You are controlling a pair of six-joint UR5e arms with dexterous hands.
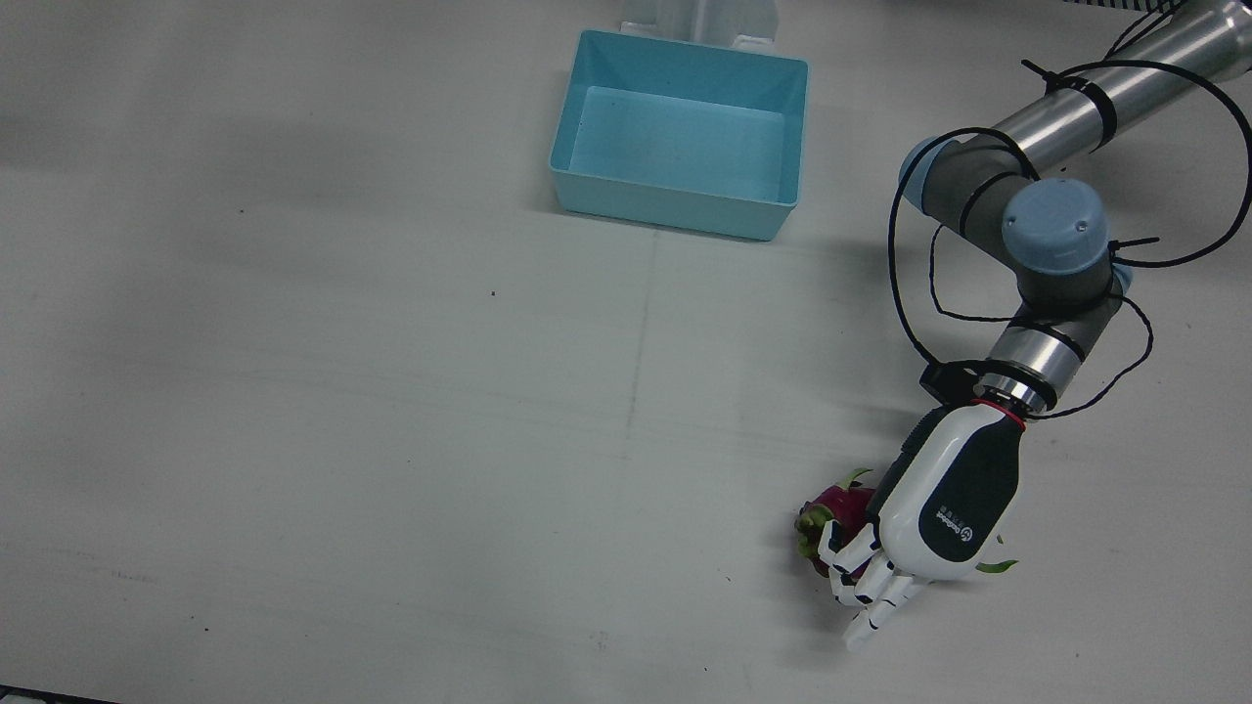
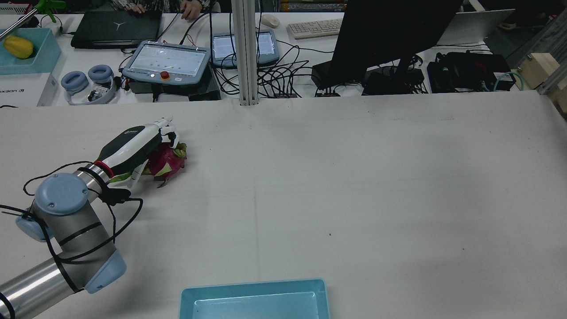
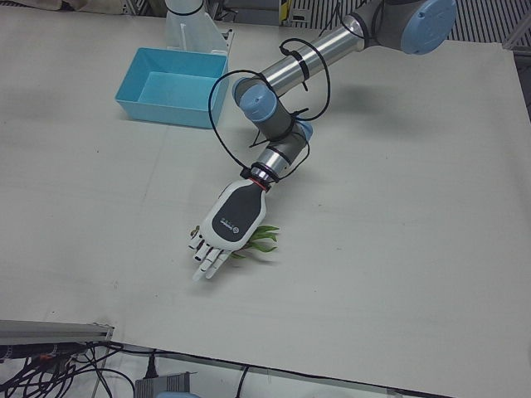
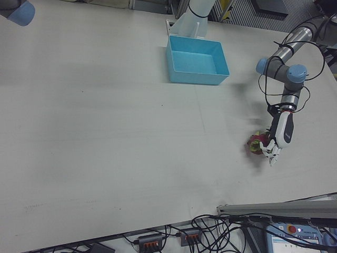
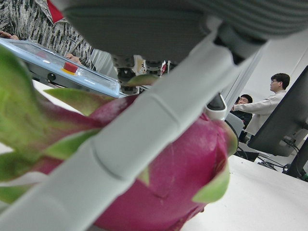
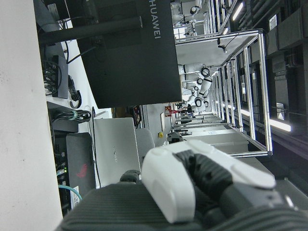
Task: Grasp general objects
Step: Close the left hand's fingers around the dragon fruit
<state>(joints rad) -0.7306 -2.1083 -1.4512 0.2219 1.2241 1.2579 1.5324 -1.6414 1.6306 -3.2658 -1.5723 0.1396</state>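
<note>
I see a magenta dragon fruit [image 1: 839, 508] with waxy skin and green leafy scales lying on the matte white table [image 1: 391, 391], near its operator-side edge on my left arm's half. My glossy white-and-black left hand [image 1: 944, 508] lies palm-down over the fruit, covering most of it. In the left hand view a smooth white finger [image 5: 144, 144] runs diagonally across the pink skin and seems to touch it, with the fingers only loosely spread. I cannot tell whether the fruit is actually gripped or merely covered; it rests on the table.

A light blue rectangular plastic bin [image 1: 685, 127] with smooth walls sits well apart from the fruit, toward the pedestals. Black cable [image 1: 910, 293] loops loosely around the silver arm above the wrist.

My right hand [image 6: 202, 183] shows only in its own camera, its white and dark segments close to the lens; I cannot tell how far open it is. Behind it stands a black monitor [image 6: 130, 53].
</note>
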